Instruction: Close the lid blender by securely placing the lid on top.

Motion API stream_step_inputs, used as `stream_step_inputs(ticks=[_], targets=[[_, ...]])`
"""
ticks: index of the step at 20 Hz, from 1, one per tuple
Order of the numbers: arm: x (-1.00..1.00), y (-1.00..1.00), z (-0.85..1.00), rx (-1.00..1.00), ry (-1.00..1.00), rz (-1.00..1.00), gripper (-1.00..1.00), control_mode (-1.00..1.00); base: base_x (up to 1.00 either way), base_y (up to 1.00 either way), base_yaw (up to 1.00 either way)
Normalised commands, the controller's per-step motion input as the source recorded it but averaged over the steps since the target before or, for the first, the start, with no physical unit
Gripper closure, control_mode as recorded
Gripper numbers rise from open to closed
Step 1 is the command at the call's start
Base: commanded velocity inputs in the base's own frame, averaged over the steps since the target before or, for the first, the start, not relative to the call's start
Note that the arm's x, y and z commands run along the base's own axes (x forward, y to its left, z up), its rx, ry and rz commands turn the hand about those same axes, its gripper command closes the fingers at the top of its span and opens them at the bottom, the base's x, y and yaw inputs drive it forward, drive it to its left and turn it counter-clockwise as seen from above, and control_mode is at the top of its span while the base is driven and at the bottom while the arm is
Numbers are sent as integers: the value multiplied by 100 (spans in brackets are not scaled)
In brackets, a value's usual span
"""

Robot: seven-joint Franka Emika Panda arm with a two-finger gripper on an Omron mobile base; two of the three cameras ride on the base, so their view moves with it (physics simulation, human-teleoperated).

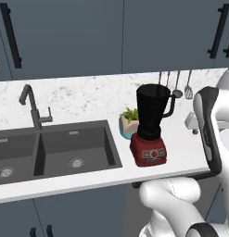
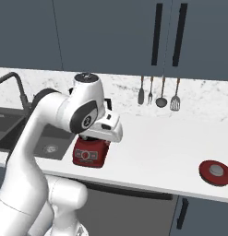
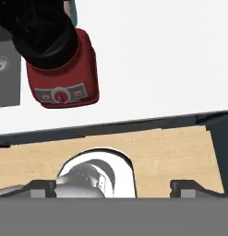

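1. The pincer (image 3: 127, 189) hangs above the counter's front edge, tips spread wide and pinching nothing.
2. The blender (image 3: 57, 55) stands just ahead and to its left, jar open.
3. The lid (image 2: 215, 172) lies well off to the pincer's right, near the counter (image 2: 157, 147) edge; the right base view catches it, the hand view doesn't.
4. Risk, as I judge it: swinging right, the elbow could clip the jar; a poor pinch on the knob could push the lid overboard.

A white counter (image 2: 152, 143) is seen below the jaws, carrying the blender (image 1: 150, 125), a plant pot (image 1: 128, 122) beside it, and the lid (image 2: 215, 172) well apart.
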Motion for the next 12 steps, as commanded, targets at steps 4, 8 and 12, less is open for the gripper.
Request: stream_step_inputs(ticks=[4,8,12], targets=[[-74,-100,-4,0,-1,-1,-100,-100,0,0,0],[-56,-100,0,0,-9,0,-100,-100,0,0,0],[-39,-100,1,0,-14,0,-100,-100,0,0,0]])
